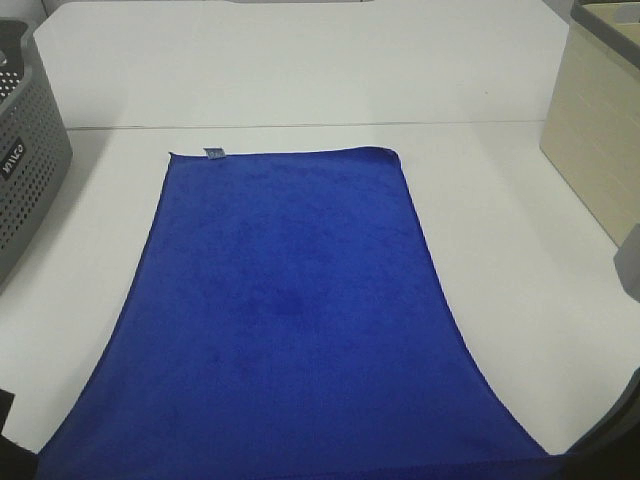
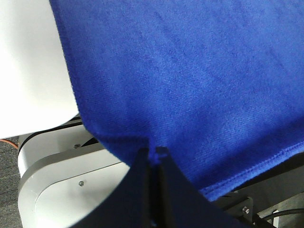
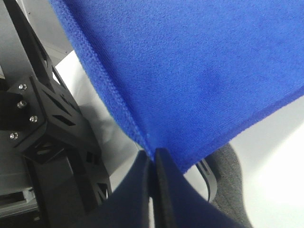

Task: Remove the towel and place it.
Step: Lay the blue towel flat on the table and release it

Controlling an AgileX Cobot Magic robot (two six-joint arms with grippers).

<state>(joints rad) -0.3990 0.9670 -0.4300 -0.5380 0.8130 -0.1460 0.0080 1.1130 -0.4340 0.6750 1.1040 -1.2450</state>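
The towel (image 1: 290,310) is showing plush, matt cloth with stitched hems; the table (image 1: 300,70) is looking smooth and matt; the basket (image 1: 30,160) is looking like perforated plastic.

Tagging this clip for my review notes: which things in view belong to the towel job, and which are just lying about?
In the job:
towel, spread on the table
left claw, shut on its hem
right claw, shut on a corner

Lying about:
grey perforated basket, at the left edge
beige box, at the right edge
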